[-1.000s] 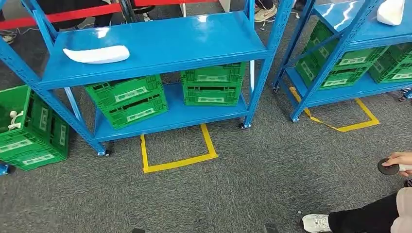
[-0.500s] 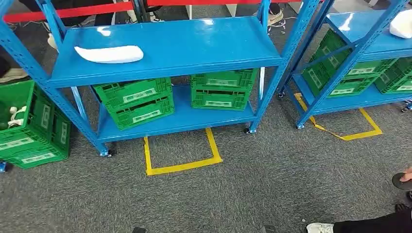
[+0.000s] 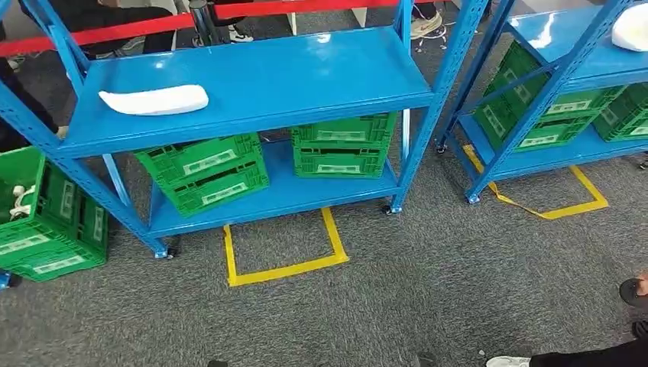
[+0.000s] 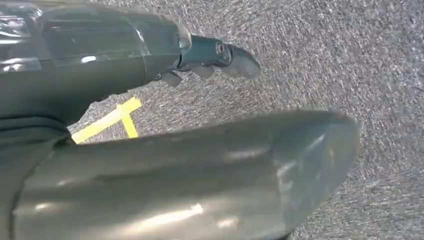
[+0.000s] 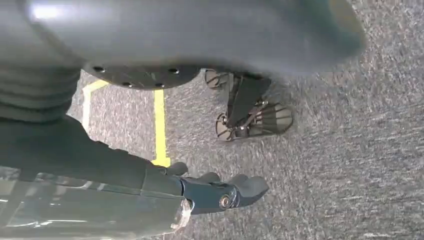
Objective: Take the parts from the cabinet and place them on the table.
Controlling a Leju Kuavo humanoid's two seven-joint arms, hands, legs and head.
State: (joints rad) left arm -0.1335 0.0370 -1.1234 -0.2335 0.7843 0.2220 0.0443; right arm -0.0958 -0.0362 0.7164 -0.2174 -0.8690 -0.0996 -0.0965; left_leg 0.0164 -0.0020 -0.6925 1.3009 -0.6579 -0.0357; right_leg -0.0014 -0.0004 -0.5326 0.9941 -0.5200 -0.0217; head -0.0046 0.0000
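A long white part (image 3: 153, 100) lies on the top shelf of the blue cabinet (image 3: 306, 76), toward its left end. A second white part (image 3: 631, 27) sits on the top shelf of the neighbouring blue cabinet (image 3: 565, 57) at the far right. My left hand (image 4: 150, 100) hangs over grey carpet with its fingers (image 4: 220, 55) stretched out and nothing in it. My right hand (image 5: 150, 195) also hangs over the carpet, its fingers (image 5: 225, 192) extended and holding nothing. Both hands are well away from the shelves.
Green crates (image 3: 202, 172) (image 3: 341, 145) fill the lower shelf. Another green crate (image 3: 46, 222) stands on the floor at left with a small white piece (image 3: 23, 200) inside. A yellow tape square (image 3: 284, 269) marks the carpet before the cabinet. A person's shoe (image 3: 508, 361) and black disc (image 3: 633, 290) sit at the lower right.
The whole picture has shifted, so the camera moved; the cabinet now sits slightly lower in view. The person's leg and hand with the black disc have slid toward the lower right edge.
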